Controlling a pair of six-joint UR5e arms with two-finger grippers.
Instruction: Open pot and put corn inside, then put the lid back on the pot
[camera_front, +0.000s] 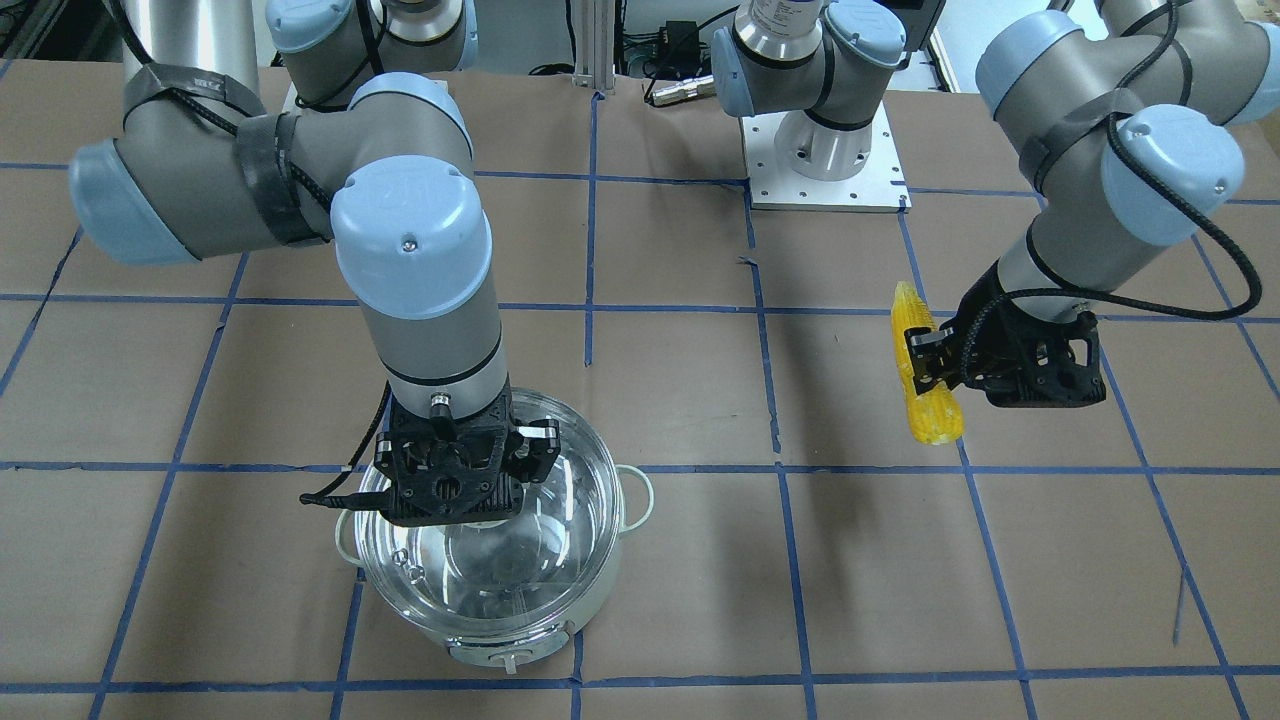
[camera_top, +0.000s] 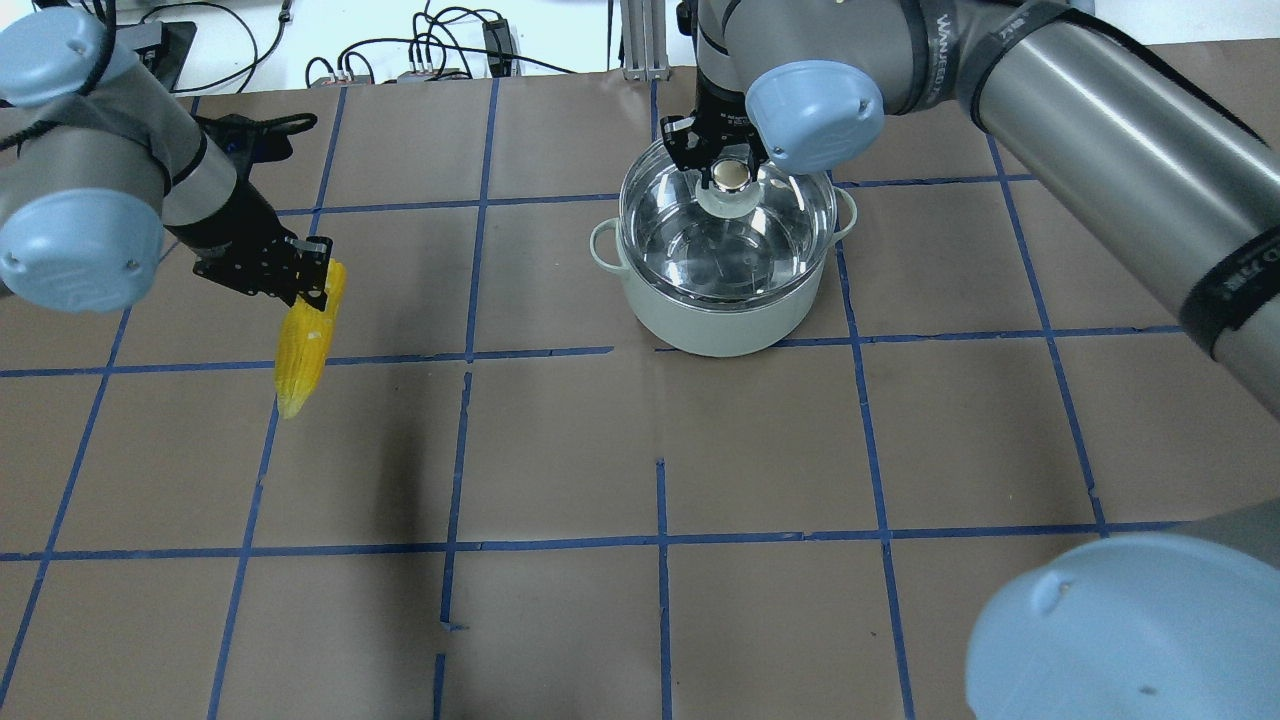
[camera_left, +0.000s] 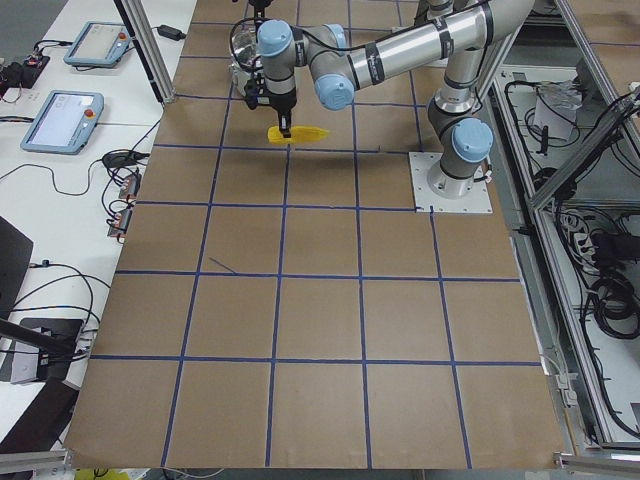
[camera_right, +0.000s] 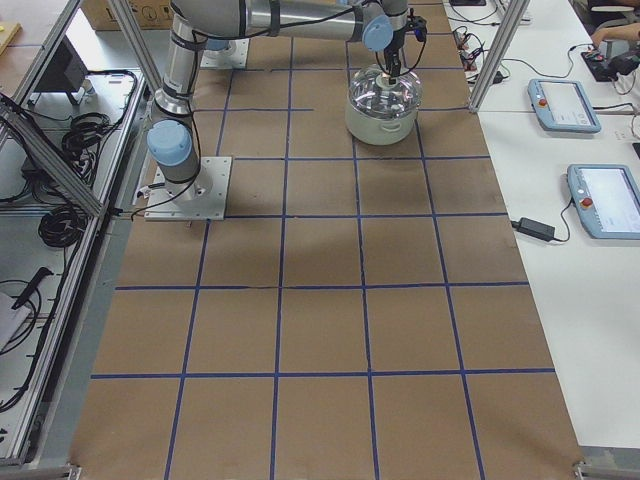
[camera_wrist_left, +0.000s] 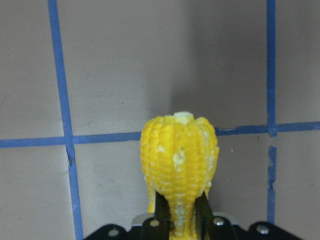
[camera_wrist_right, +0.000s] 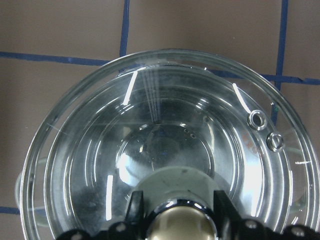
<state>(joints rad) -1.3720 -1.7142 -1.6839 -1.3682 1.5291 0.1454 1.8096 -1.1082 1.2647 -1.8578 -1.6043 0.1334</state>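
Observation:
The pale mint pot (camera_top: 720, 325) stands at the far right of centre, with the clear glass lid (camera_top: 775, 235) over its rim. I cannot tell whether the lid is seated or slightly raised. My right gripper (camera_top: 733, 165) comes down from above, its fingers (camera_wrist_right: 136, 205) pressed on both sides of the lid's beige knob (camera_wrist_right: 180, 225). My left gripper (camera_top: 315, 270) is shut on the thick end of the yellow corn (camera_top: 303, 345) and holds it above the table at the left, tip pointing toward the robot. The corn also shows in the left wrist view (camera_wrist_left: 180, 155).
Brown paper with a blue tape grid covers the table. An arm's white base plate (camera_front: 825, 165) is bolted at the robot's side. Cables lie along the far edge (camera_top: 440, 50). Teach pendants (camera_right: 605, 200) rest on a side table.

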